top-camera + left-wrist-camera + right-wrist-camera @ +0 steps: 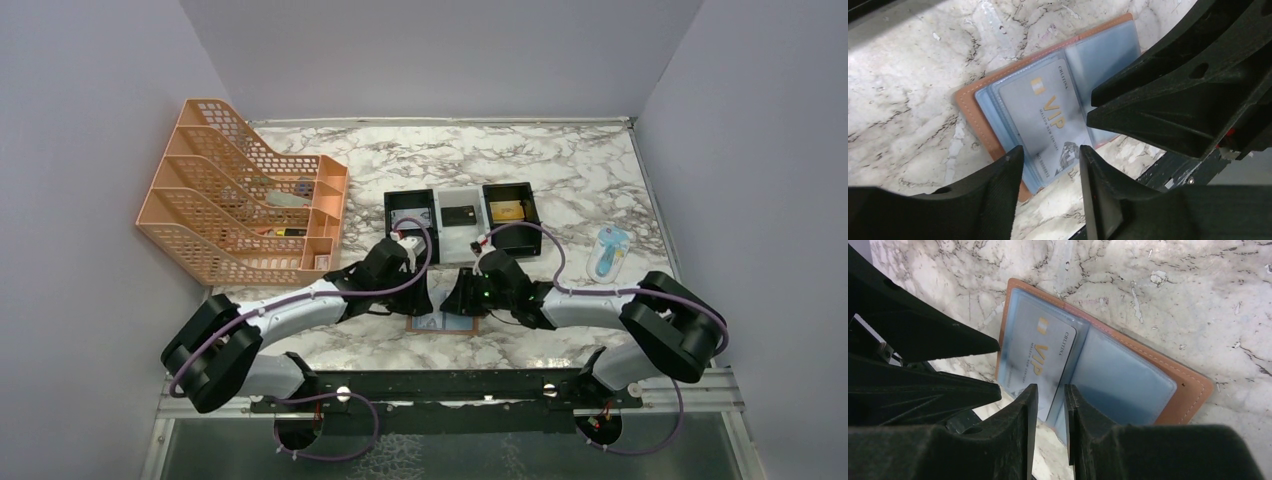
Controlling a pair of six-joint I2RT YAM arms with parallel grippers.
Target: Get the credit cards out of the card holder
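Checking remotely: card holder [443, 323] lies open on marble table [560, 170], lower centre of top view, betw. both arms; silver VIP credit card [1043, 115] sits in its blue sleeve [1120, 375]; left gripper [1050, 152] jaws apart, straddling card's lower edge; right gripper [1050, 388] jaws nearly together over card; I can't tell if it grips.

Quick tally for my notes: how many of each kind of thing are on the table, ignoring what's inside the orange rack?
card holder: 1
cards: 4 (VIP card in the holder; grey card, black card and gold card in the trays)
trays: 3
orange rack: 1
blue packet: 1
Total: 10
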